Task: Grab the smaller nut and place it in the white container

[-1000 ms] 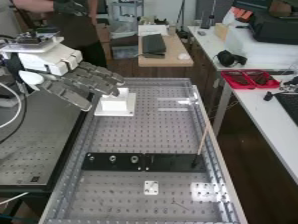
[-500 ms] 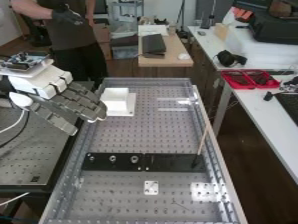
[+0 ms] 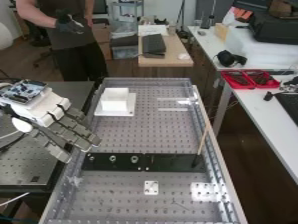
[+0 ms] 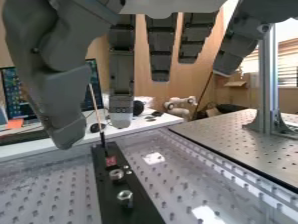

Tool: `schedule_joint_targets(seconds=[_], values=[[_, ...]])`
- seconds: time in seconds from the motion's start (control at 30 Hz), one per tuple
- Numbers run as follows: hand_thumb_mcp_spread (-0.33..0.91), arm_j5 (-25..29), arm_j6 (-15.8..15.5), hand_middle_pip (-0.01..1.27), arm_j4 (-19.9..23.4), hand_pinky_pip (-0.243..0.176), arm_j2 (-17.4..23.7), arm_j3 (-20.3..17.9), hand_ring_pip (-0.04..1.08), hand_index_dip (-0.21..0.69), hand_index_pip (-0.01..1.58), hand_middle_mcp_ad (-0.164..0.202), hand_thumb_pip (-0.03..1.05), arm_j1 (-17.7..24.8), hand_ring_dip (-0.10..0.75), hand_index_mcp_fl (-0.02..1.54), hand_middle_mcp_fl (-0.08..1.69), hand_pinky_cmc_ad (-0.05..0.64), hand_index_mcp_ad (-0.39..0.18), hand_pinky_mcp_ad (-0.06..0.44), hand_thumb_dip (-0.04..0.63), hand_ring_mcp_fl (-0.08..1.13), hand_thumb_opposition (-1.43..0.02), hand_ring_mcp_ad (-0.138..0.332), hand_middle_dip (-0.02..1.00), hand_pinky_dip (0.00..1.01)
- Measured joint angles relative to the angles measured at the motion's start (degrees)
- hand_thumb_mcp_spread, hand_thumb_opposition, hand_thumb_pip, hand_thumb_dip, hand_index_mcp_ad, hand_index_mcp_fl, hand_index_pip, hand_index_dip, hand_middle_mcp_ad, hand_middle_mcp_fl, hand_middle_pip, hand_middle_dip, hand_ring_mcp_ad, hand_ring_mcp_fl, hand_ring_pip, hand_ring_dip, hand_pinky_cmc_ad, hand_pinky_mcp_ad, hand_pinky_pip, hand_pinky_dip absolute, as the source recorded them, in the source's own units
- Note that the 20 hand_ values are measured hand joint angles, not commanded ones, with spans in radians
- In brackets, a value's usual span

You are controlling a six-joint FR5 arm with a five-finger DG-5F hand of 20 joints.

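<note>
My hand (image 3: 63,129): frame's left — fingers loose, apart
Nuts (image 4: 125,195): black strip (image 3: 169,162), lower centre
Thin stick (image 3: 202,140): poking up, strip's right end
White container (image 3: 115,102): upper left, white plate (image 3: 129,111)

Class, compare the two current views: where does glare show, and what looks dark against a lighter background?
High view: a bright patch of glare on the perforated bench, at the picture's lower right; wrist view: one glare patch on that bench, strong light at the window blinds, dark fingers against a lighter wooden panel.
</note>
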Motion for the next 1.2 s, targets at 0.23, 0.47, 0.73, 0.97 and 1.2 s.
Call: schedule_joint_targets(seconds=[0.23,0.47,0.73,0.97,1.2], values=[[0.39,1.8,0.5,0.14,4.0,-0.045,-2.9,-1.1,0.12,0.028,1.28,0.086,0.62,0.5,0.044,0.3,0.19,0.379,-0.106,0.241,0.157,0.01,-0.81,0.082,0.2,0.2],[0.42,2.1,1.0,0.14,5.5,-0.042,-5.0,-1.4,0.12,0.051,1.33,0.084,0.69,1.1,0.044,0.19,0.19,0.379,-0.11,0.241,0.222,0.01,-0.85,0.084,0.21,0.2],[0.42,2.1,1.0,0.14,8.2,-0.023,-6.4,-2.1,0.12,0.066,1.38,0.086,0.7,1.2,0.051,0.17,0.19,0.379,-0.126,0.239,0.272,0.01,-0.86,0.08,0.21,0.19],[0.42,3.7,1.5,0.14,9.3,-0.012,-7.4,-2.7,0.12,0.098,1.42,0.086,0.7,1.7,0.052,0.17,0.19,0.375,-0.126,0.239,0.272,0.01,-0.86,0.08,0.21,0.19],[0.42,5.6,2.2,0.14,10.1,-0.012,-8.9,-3.0,0.12,0.11,1.46,0.086,0.7,2.4,0.052,0.17,0.19,0.375,-0.126,0.239,0.271,0.01,-0.86,0.08,0.22,0.18]])
